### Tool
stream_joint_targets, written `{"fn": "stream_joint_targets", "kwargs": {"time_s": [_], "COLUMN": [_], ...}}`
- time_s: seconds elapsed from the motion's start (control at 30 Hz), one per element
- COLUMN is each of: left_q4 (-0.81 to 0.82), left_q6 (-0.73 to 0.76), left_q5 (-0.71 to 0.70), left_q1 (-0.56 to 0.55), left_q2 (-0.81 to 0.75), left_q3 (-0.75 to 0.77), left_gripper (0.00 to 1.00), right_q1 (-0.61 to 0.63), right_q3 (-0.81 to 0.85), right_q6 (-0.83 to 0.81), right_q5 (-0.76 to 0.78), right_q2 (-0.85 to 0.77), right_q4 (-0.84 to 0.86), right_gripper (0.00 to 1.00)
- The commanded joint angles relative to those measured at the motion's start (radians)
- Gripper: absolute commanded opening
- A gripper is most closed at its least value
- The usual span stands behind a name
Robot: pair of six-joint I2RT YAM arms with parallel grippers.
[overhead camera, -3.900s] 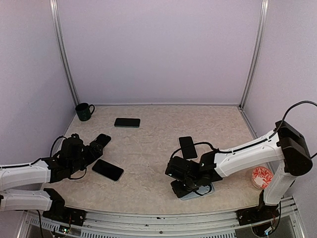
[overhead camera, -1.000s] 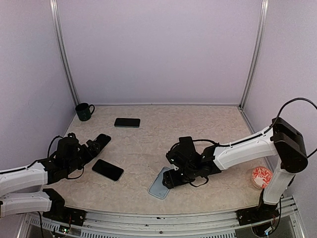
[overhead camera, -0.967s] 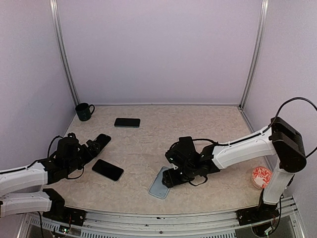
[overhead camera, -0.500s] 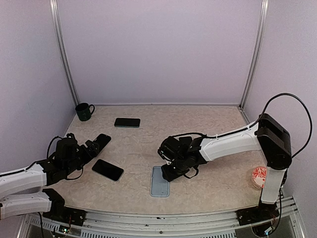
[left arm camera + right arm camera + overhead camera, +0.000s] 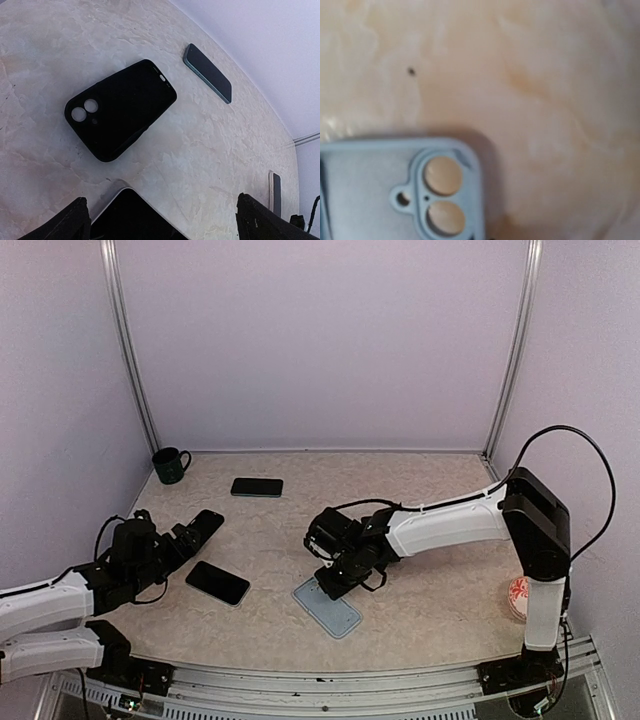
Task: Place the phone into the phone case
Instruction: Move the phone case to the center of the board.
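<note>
A light blue phone case (image 5: 327,607) lies flat near the table's front middle, camera cut-outs up in the right wrist view (image 5: 400,192). My right gripper (image 5: 325,581) is shut, low at the case's far corner and beside it, with nothing seen between its fingers. A black phone (image 5: 217,583) lies on the left, its corner under my open left gripper (image 5: 165,230). A black case (image 5: 120,107) lies just beyond it, and my left gripper (image 5: 186,543) hovers between the two. A teal-edged phone (image 5: 207,72) lies at the back (image 5: 257,487).
A dark mug (image 5: 170,465) stands in the back left corner. A red-patterned dish (image 5: 520,595) sits at the right edge by the right arm's post. Another phone (image 5: 274,192) shows edge-on far right in the left wrist view.
The right gripper closed and swept left across the table. The blue case slid left with it and turned. The left arm drew back slightly and stayed open.
</note>
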Motion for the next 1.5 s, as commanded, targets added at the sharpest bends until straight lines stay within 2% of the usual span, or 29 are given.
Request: {"fn": "stream_joint_targets", "kwargs": {"time_s": [0.0, 0.17, 0.4, 0.63, 0.8, 0.87, 1.07, 1.23, 1.4, 1.47], "left_q4": [-0.011, -0.025, -0.027, -0.053, -0.046, -0.039, 0.062, 0.121, 0.194, 0.221], "left_q6": [-0.002, -0.005, -0.012, -0.012, -0.008, -0.003, 0.030, 0.075, 0.120, 0.142], "left_q5": [-0.012, -0.015, -0.007, -0.010, -0.007, -0.001, 0.028, 0.040, 0.052, 0.064], "left_q1": [0.006, 0.006, 0.005, 0.004, 0.005, 0.005, 0.013, 0.051, 0.088, 0.099], "left_q2": [-0.024, -0.041, -0.052, -0.064, -0.048, -0.035, 0.059, 0.142, 0.219, 0.260], "left_q3": [-0.016, -0.016, -0.019, -0.022, -0.025, -0.028, -0.026, -0.003, 0.013, 0.021], "left_gripper": [0.99, 0.99, 0.99, 0.99, 0.99, 0.99, 0.99, 0.99, 0.99, 0.99], "right_q1": [-0.010, -0.038, -0.095, -0.101, -0.102, -0.102, -0.102, -0.102, -0.102, -0.102], "right_q3": [0.079, 0.191, 0.367, 0.565, 0.622, 0.617, 0.545, 0.450, 0.257, 0.179], "right_q6": [-0.136, -0.262, -0.402, -0.499, -0.512, -0.510, -0.504, -0.487, -0.449, -0.419], "right_q5": [0.023, 0.025, -0.070, -0.071, -0.071, -0.102, -0.084, -0.086, -0.123, -0.155], "right_q2": [0.042, 0.082, 0.188, 0.323, 0.366, 0.363, 0.305, 0.203, 0.040, -0.030], "right_q4": [-0.047, -0.070, -0.065, -0.104, -0.130, -0.128, -0.082, -0.029, 0.076, 0.119], "right_gripper": [0.06, 0.00, 0.00, 0.00, 0.02, 0.10, 0.51, 0.67, 0.95, 0.99]}}
